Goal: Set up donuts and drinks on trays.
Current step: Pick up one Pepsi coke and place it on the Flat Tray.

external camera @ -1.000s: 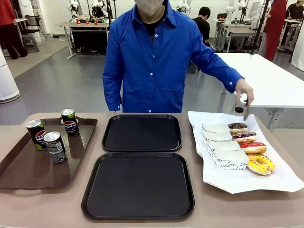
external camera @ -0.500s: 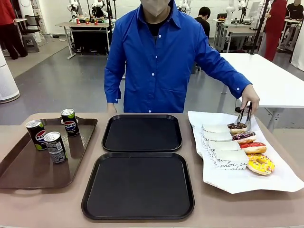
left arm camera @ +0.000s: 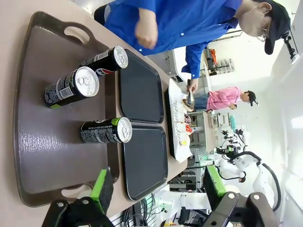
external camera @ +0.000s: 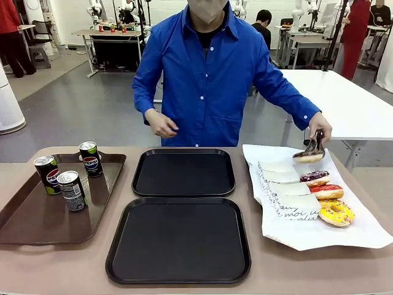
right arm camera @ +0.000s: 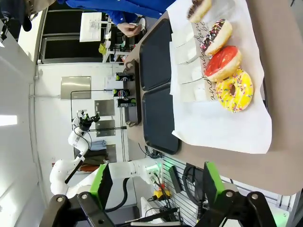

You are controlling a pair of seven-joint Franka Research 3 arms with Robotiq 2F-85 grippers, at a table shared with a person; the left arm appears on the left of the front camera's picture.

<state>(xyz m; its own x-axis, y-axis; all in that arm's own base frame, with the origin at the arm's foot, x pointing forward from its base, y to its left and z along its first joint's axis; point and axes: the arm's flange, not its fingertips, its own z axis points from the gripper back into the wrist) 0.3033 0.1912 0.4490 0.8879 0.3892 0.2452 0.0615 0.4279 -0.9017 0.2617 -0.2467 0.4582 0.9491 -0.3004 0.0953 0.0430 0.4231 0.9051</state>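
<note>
Donuts (external camera: 325,192) – four: three on paper (external camera: 307,235) at right, one in the person's tongs (external camera: 316,142); three cans (external camera: 72,190) left; two black trays (external camera: 178,241) – left gripper (left arm camera: 157,182) and right gripper (right arm camera: 157,182) spread wide, empty

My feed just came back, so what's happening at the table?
The person's hand holds a chocolate donut in tongs just above the white paper. Three more donuts lie on the paper. The far black tray and near black tray hold nothing yet; three cans stand on the brown tray. The left gripper and right gripper are open, holding nothing.
</note>
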